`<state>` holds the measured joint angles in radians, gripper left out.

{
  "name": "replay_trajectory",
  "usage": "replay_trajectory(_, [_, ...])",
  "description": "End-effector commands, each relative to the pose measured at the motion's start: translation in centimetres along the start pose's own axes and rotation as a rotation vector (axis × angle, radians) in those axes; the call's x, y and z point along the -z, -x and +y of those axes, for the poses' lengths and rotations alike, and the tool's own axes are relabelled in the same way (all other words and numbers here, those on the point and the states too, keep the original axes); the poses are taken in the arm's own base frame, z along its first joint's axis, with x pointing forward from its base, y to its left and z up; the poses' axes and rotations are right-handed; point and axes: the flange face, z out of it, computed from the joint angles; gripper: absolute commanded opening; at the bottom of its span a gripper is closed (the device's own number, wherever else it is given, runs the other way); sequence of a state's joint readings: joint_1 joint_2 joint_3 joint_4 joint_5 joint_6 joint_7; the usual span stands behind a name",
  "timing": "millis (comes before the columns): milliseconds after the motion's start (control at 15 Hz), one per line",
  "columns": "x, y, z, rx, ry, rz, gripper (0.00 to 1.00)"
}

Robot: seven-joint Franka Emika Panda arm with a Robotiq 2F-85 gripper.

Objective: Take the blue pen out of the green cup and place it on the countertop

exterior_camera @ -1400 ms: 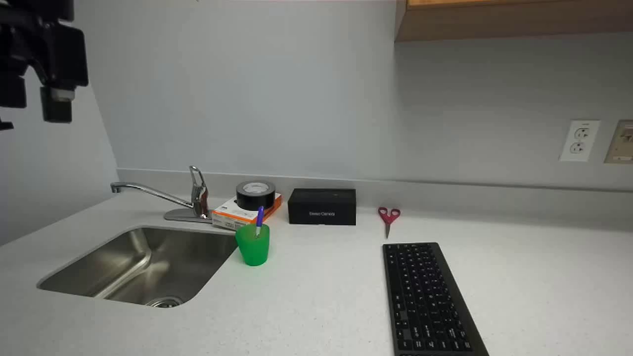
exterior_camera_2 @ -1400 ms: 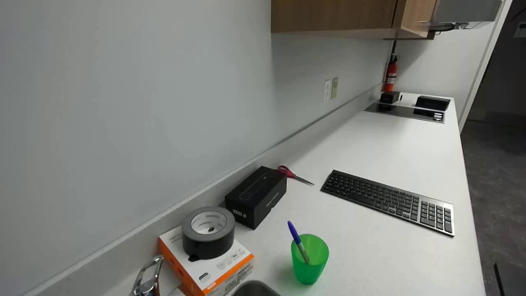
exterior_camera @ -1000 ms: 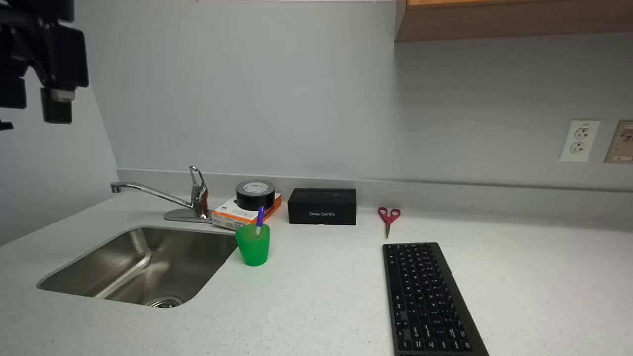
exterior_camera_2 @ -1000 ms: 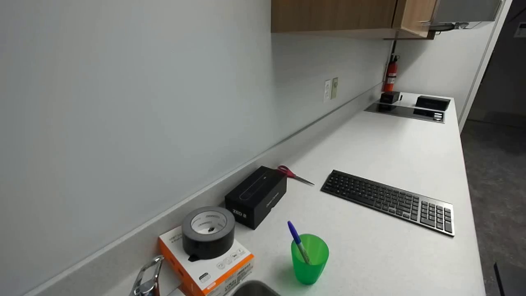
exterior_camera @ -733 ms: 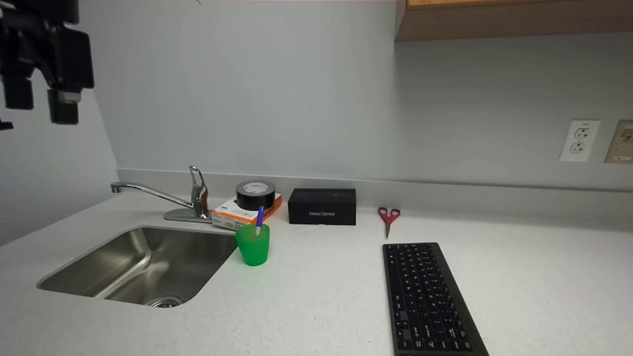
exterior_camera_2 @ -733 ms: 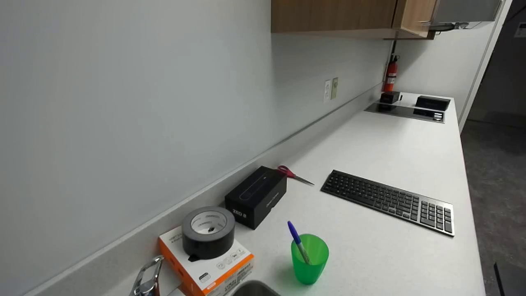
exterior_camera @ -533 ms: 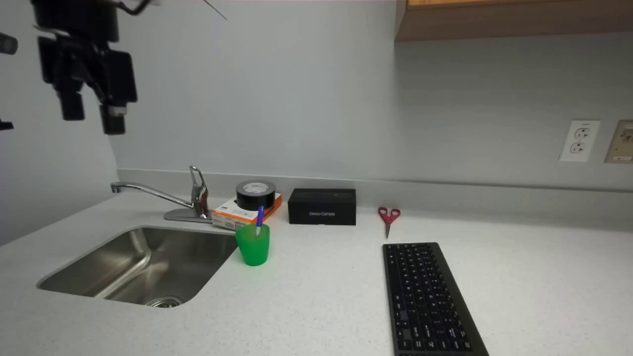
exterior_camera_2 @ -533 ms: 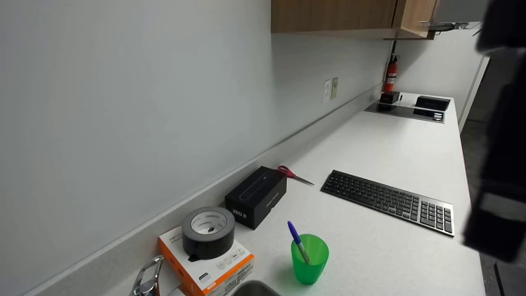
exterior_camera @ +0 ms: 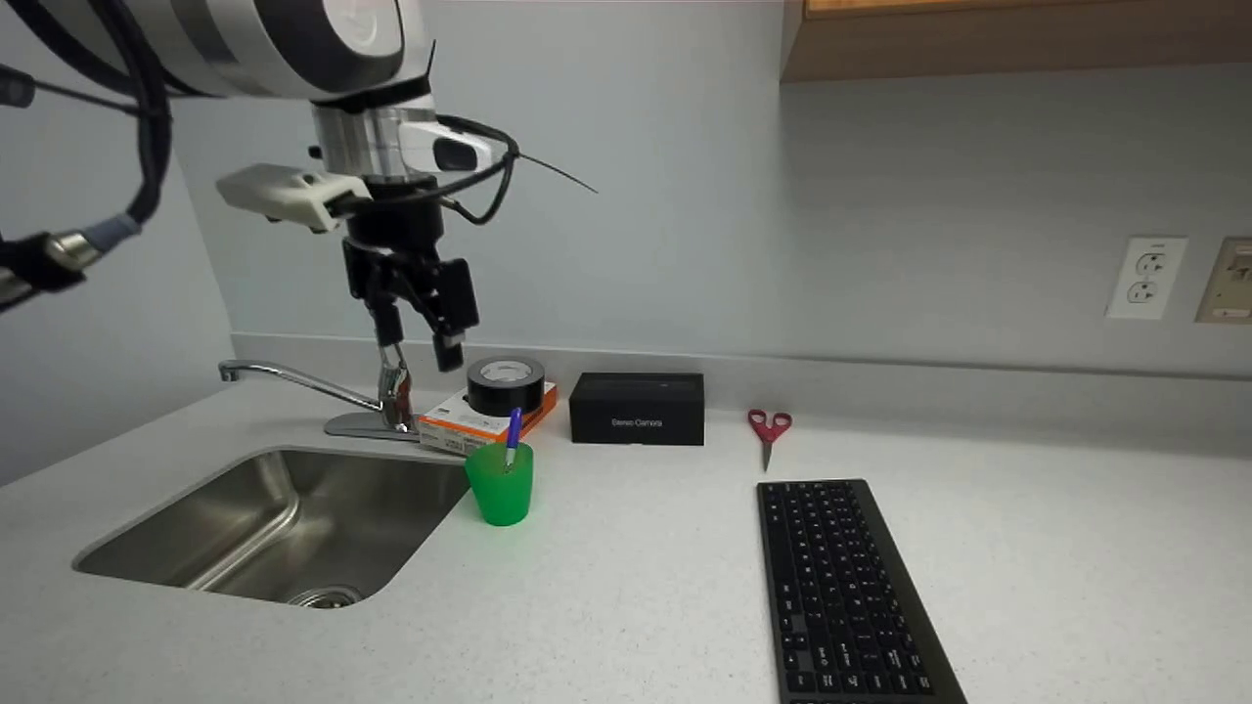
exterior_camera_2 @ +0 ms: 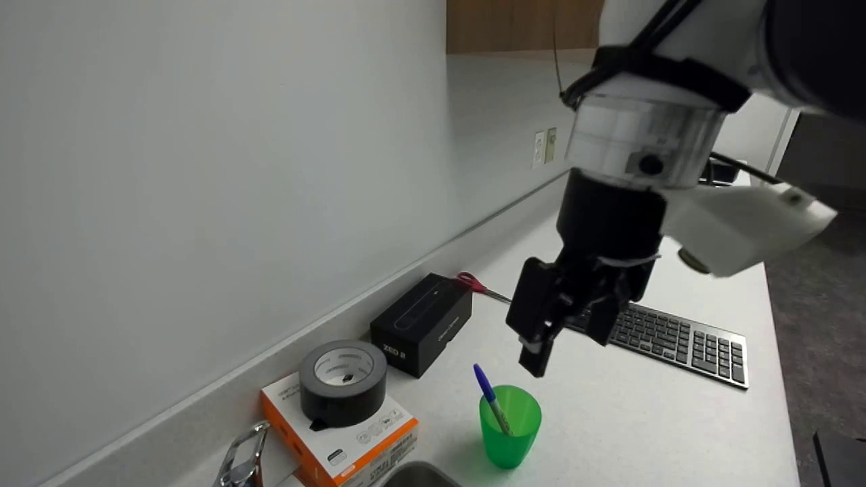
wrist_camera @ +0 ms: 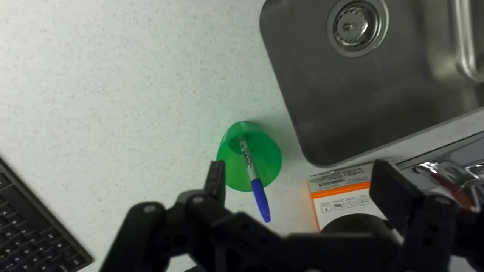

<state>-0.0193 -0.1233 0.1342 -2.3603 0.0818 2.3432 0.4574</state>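
Gripper (exterior_camera: 421, 352) spread wide, jaws well apart, above your countertop (exterior_camera: 636, 587). Blue pen (exterior_camera_2: 486, 385) leans in green cup (exterior_camera_2: 509, 450), blue end up. You have cup upright nr. sink (exterior_camera: 372, 504) corner, btwn. sink & kybd. (exterior_camera: 836, 587); blk. box (exterior_camera: 636, 406) nr. countertop's wall-side edge.

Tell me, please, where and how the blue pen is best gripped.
I'd take the blue pen by its cap from above, the open gripper closing across its width: it leans in the green cup with the cap sticking out, while its lower part sits inside, where the jaws would probably have less room.
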Motion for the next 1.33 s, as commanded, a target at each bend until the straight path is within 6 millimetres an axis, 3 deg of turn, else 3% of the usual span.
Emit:
replay_trajectory(0, [-1.0,-0.5,0.3,-0.014,0.015,0.000,1.00])
replay_trajectory(133, [-2.1,-1.0,0.5,-0.028,0.030,-0.010,1.00])
replay_trajectory(467, [-2.4,-1.4,0.2,-0.033,0.031,0.016,1.00])
replay_trajectory(1267, [-12.3,-4.7,0.4,-0.151,0.103,0.183,1.00])
